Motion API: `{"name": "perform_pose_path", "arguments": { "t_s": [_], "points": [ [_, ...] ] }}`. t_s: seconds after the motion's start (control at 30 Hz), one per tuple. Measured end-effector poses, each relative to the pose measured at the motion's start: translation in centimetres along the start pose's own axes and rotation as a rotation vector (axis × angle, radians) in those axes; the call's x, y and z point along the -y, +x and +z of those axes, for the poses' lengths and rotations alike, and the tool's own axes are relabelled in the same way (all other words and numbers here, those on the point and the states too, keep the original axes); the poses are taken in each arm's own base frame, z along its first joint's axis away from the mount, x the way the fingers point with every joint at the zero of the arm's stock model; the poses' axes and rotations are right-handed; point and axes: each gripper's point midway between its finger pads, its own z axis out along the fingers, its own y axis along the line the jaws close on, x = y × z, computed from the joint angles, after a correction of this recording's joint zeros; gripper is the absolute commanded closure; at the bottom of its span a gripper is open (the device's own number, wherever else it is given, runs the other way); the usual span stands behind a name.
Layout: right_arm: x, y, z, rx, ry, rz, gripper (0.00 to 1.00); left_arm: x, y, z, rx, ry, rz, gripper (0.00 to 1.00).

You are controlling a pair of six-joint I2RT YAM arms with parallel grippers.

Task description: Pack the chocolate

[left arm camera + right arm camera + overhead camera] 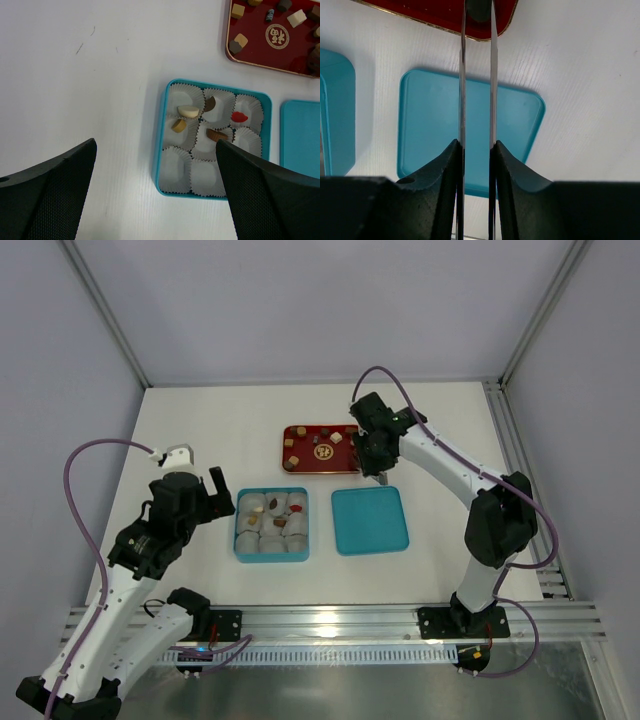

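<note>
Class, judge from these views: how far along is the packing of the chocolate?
Done: five paper cups in the teal box hold chocolates. In hand: the right gripper appears to pinch a dark piece over the red tray. Left: the other visible cups are empty, several more lie on the tray, lid off.

Red tray (420, 10) cropped at top, dark chocolate (479, 9) half cropped, grip unclear

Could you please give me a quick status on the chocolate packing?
Left gripper: jaws open, beside teal box. Right gripper: jaws pinching dark piece at red tray corner. Five pieces seen boxed. Lid aside.
</note>
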Motion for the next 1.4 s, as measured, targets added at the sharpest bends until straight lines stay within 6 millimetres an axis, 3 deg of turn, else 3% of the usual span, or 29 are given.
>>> {"name": "perform_pose_path", "arguments": {
  "t_s": [0.3,0.53,0.73,0.87,1.03,1.2,1.4],
  "points": [
    [-0.3,-2.0,-1.2,0.054,-0.012,0.006,0.67,0.0,0.0,0.0,0.0,0.0,0.0,0.0],
    [-0.3,-2.2,-1.8,0.061,-0.017,0.006,0.68,0.0,0.0,0.0,0.0,0.0,0.0,0.0],
    [-1.1,-2.2,-4.3,0.102,-0.052,-0.004,0.68,0.0,0.0,0.0,0.0,0.0,0.0,0.0],
    [-3.4,-1.9,-7.2,0.159,-0.103,-0.044,0.68,0.0,0.0,0.0,0.0,0.0,0.0,0.0],
    [-8.2,-0.1,-10.7,0.205,-0.197,-0.129,0.68,0.0,0.0,0.0,0.0,0.0,0.0,0.0],
    [-12.5,2.8,-12.0,0.181,-0.266,-0.216,0.68,0.0,0.0,0.0,0.0,0.0,0.0,0.0],
    [-15.3,6.3,-12.4,0.127,-0.298,-0.284,0.68,0.0,0.0,0.0,0.0,0.0,0.0,0.0]
  ]
}}
